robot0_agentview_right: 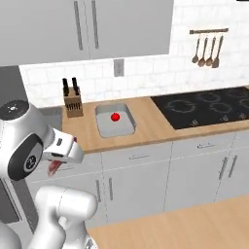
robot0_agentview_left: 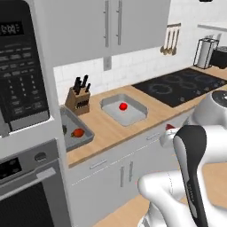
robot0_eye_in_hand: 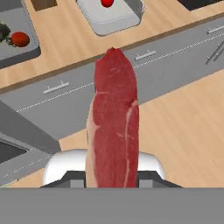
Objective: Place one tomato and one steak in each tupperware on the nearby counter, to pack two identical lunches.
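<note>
Your claw [robot0_eye_in_hand: 113, 181] is clamped on a steak [robot0_eye_in_hand: 114, 122], a long red slab with a pale fat edge that stands up between the fingers and hides the middle of the hand view. In the right base view the steak [robot0_agentview_right: 53, 168] shows as a reddish tip under the white wrist, out in front of the cabinet fronts and below the level of the surface [robot0_agentview_left: 111, 128].

On the surface you have two grey tupperware trays. The right tray [robot0_agentview_left: 124, 109] lies in front of the wall outlet with one tomato [robot0_agentview_left: 123, 106] near its middle; the same tray [robot0_agentview_right: 115, 119] and tomato [robot0_agentview_right: 115, 116] sit just left of the cooktop in the right base view. The left tray [robot0_agentview_left: 75, 131] is partly cut off by the oven column and holds a second tomato [robot0_agentview_left: 78, 132] with a dark item beside it that you cannot make out. In the hand view that left tray [robot0_eye_in_hand: 17, 37] is at the upper left corner and the right tray [robot0_eye_in_hand: 111, 17] at the top centre.

A knife block [robot0_agentview_left: 78, 100] stands at the back, between the two trays and close to both. The black cooktop [robot0_agentview_left: 181, 86] takes up the surface to the right, apart from the right tray. Utensils [robot0_agentview_right: 208, 48] hang on a rail above it, and a paper-towel holder [robot0_agentview_left: 205, 53] stands at the far right. The microwave [robot0_agentview_left: 20, 75] and oven [robot0_agentview_left: 26, 186] column rises hard against the left tray. Between the claw and the trays lie the surface's front edge and the cabinet handles [robot0_eye_in_hand: 56, 87].
</note>
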Available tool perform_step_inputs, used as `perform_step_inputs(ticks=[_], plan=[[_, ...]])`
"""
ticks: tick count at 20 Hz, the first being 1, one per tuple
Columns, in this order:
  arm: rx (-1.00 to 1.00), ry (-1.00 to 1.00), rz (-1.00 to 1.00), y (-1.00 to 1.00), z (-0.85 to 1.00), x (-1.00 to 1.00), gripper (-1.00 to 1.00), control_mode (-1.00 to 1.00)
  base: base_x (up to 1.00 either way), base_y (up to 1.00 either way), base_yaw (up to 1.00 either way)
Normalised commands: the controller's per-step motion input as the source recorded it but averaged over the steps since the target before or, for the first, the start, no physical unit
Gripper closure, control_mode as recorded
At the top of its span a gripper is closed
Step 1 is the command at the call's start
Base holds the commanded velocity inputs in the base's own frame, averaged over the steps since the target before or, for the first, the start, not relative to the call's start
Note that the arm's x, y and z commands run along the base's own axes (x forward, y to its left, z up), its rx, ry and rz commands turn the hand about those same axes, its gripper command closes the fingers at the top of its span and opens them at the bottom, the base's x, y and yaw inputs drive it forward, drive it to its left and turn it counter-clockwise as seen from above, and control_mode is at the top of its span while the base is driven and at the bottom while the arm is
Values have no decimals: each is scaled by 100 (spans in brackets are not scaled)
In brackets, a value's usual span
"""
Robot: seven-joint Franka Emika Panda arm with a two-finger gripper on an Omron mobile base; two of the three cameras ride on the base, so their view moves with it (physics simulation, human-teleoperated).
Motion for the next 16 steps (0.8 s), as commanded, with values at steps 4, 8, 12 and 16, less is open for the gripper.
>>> perform_step_inputs(ticks=[4,8,12,16], plan=[[0,0,0,0,0,0,100,100,100,-25,44],[0,0,0,0,0,0,100,100,100,-36,43],[0,0,0,0,0,0,100,100,100,-52,38],[0,0,0,0,0,0,100,100,100,-57,36]])
